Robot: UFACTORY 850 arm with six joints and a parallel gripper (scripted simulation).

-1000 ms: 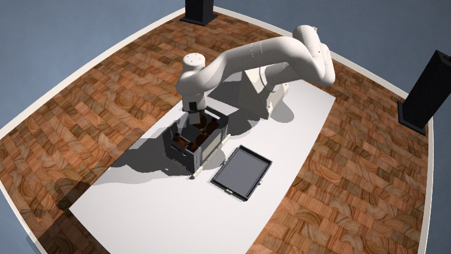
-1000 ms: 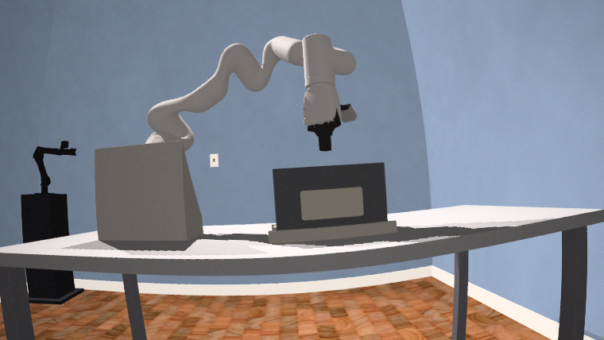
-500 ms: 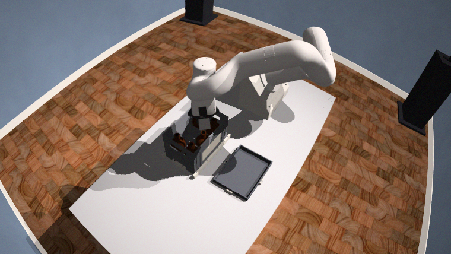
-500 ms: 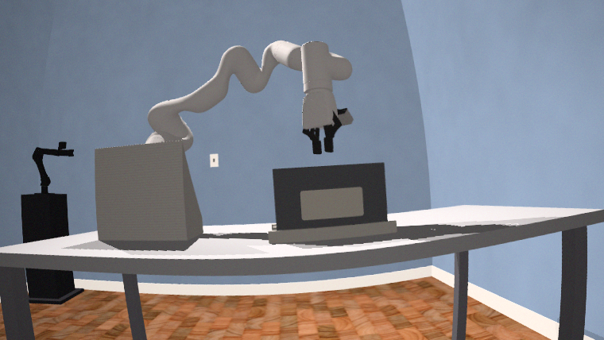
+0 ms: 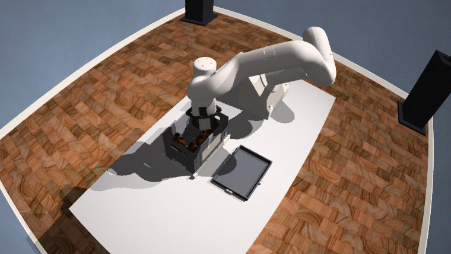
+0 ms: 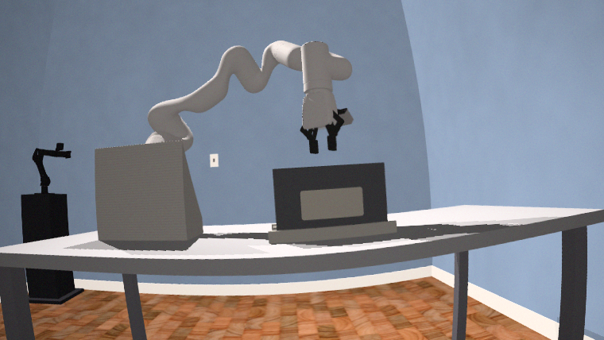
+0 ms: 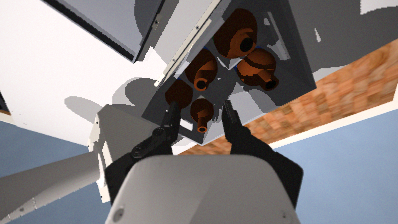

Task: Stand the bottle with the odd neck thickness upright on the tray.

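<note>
My claw (image 6: 323, 145) (image 7: 200, 108) points straight down, fingers apart and holding nothing, above the crate (image 5: 180, 156) (image 6: 329, 172) (image 7: 300, 60) at right of centre in the exterior view; I count five bottles inside.
</note>
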